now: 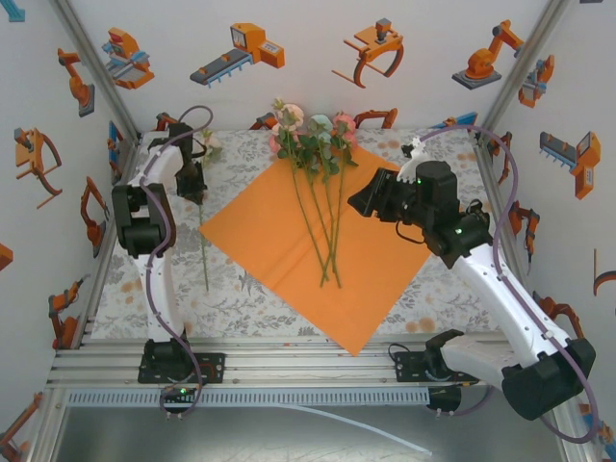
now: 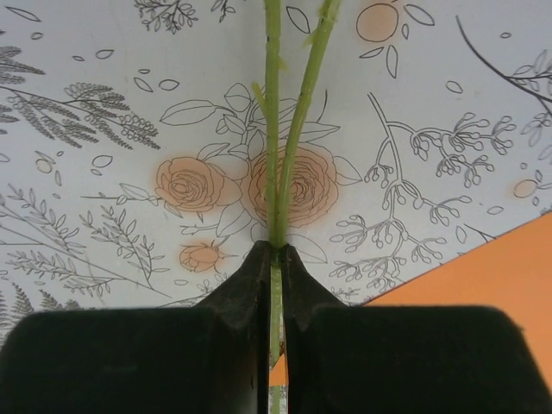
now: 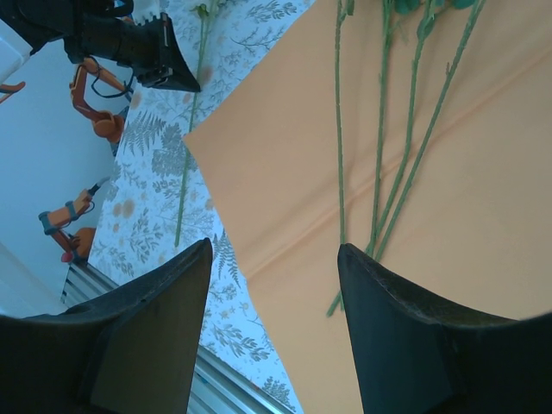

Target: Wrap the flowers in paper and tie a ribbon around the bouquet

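Note:
The orange paper (image 1: 279,245) lies flat as a diamond in the middle of the table. Four flowers (image 1: 320,144) rest on it, heads at the far corner and stems (image 3: 384,129) running toward me. A separate flower (image 1: 204,241) lies on the cloth left of the paper. My left gripper (image 1: 195,188) is shut on its green stem (image 2: 274,172), the jaws (image 2: 275,252) pinching it just off the paper's edge (image 2: 509,267). Above the paper's right side (image 3: 285,129), my right gripper (image 1: 366,202) hovers open and empty (image 3: 274,250). The ribbon is out of view.
A floral-print cloth (image 1: 241,298) covers the table. An aluminium rail (image 1: 289,371) with the arm bases runs along the near edge. White walls with orange robot pictures (image 1: 241,48) and slanted frame posts (image 1: 96,67) close in the left, back and right.

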